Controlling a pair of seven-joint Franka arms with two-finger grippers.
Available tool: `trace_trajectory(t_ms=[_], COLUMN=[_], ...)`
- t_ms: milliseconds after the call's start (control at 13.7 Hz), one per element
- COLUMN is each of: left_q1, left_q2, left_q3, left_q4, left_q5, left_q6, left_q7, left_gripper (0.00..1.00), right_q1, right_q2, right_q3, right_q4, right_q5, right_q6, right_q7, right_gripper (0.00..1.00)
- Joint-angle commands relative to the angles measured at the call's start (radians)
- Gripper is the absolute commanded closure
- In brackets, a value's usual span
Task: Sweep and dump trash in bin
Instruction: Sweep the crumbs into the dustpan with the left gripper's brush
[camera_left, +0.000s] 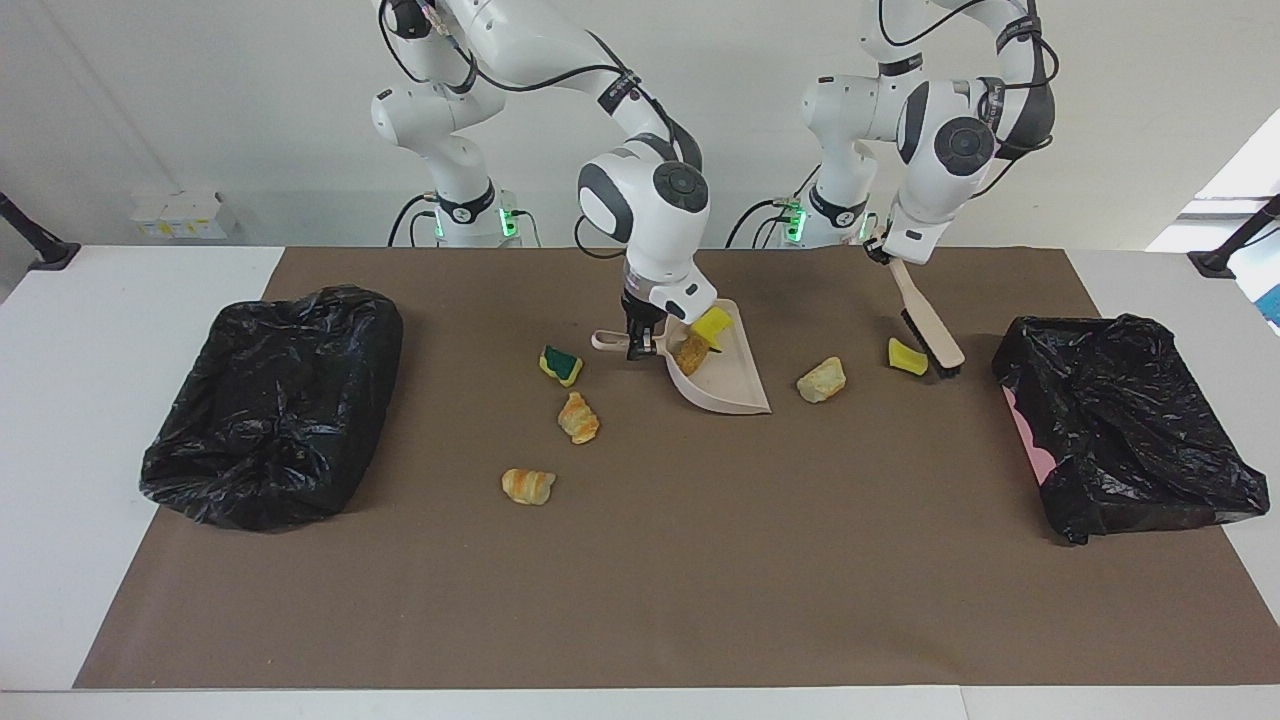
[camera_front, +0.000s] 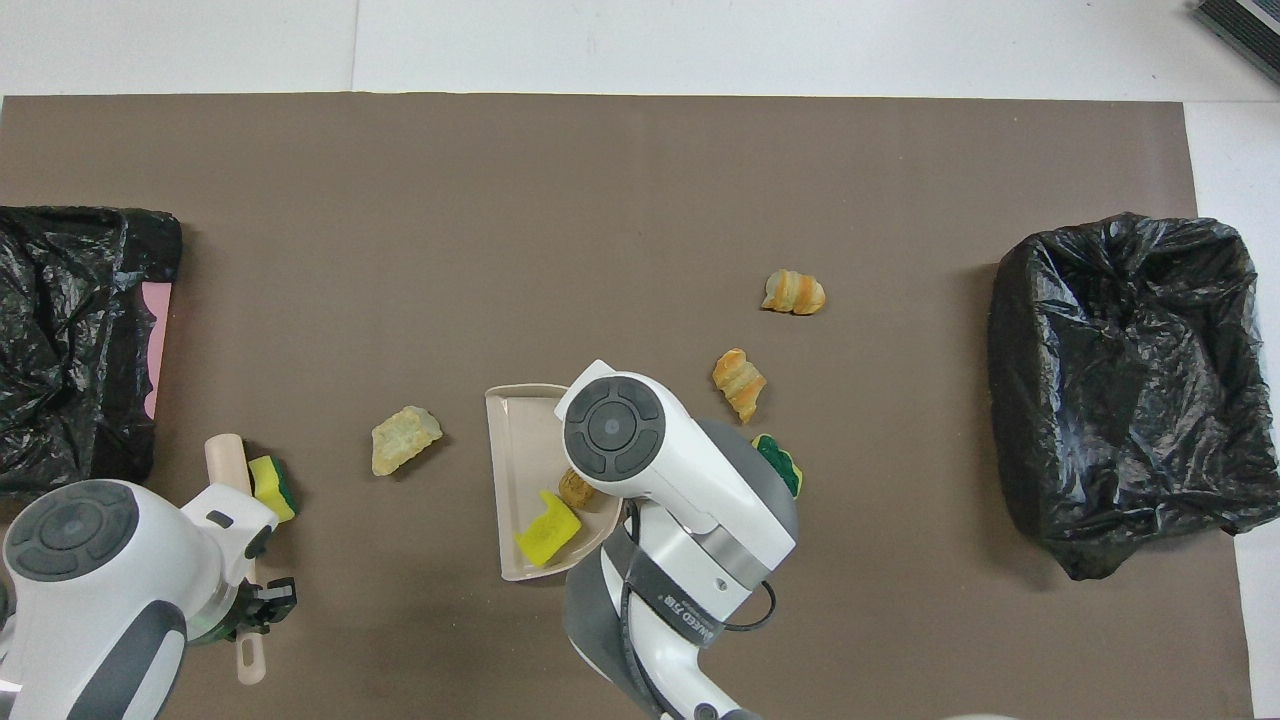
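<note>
While black-lined bin (camera_left: 270, 405) sits at the right arm's end of the table, two croissants (camera_left: 528, 486) (camera_left: 578, 417) and a green-topped sponge (camera_left: 561, 365) lie on the mat between it and the dustpan (camera_left: 722, 375). The right gripper (camera_left: 636, 345) is clamped on the dustpan's handle; a yellow sponge (camera_left: 714, 325) and a bread lump (camera_left: 692, 354) lie in the pan. A pale lump (camera_left: 822, 380) and another sponge (camera_left: 906, 357) lie next, the sponge just beside the brush (camera_left: 932, 325), which the left gripper (camera_left: 882, 250) grips by its handle. A second bin (camera_left: 1125, 420) stands at the left arm's end.
</note>
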Motion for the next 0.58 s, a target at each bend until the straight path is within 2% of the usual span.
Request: trace_trajectory(t_ms=[0, 146, 292, 511], left_q1=[-0.024, -0.128, -0.174, -0.305], left_q2=[0.017, 0.075, 0.141, 0.157], left_q3=[-0.008, -0.008, -0.011, -0.011], left_q4=[-0.013, 0.003, 0.038, 0.043], left_q5=[0.005, -0.049, -0.127, -0.162], left_q6=[0.115, 0.189, 0.252, 0.294], left_q7=[0.000, 0.000, 0.040, 0.124], left_gripper=[1.00, 1.00, 1.00, 1.00], right_q1=[-0.007, -0.013, -0.004, -0.001], right_q2=[-0.025, -0.020, -0.019, -0.003], right_q3=[0.001, 0.001, 0.001, 0.001], right_q4=[-0.036, -0.036, -0.036, -0.036], right_q5=[-0.005, 0.002, 0.002, 0.002], right_q6=[0.025, 0.039, 0.037, 0.040], right_q7=[0.042, 0.075, 0.146, 0.190], right_gripper=[1.00, 1.00, 1.00, 1.00])
